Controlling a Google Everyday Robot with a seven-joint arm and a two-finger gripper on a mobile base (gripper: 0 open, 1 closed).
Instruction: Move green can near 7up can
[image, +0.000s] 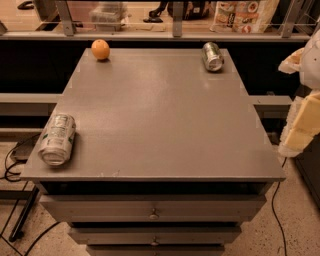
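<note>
The green can (212, 56), dark shiny green with silver ends, lies on its side at the far right of the grey table (160, 120). The 7up can (56, 138), pale whitish-silver with green print, lies on its side at the near left edge. The two cans are far apart, at opposite corners. My gripper (303, 127), white and pale yellow, hangs at the right edge of the view, beyond the table's right side. It is well away from both cans and holds nothing that I can see.
An orange (100, 49) sits at the far left of the table. Drawers (154, 214) run below the front edge. A shelf with bags (240, 15) stands behind the table. Cables (15, 165) lie on the floor at left.
</note>
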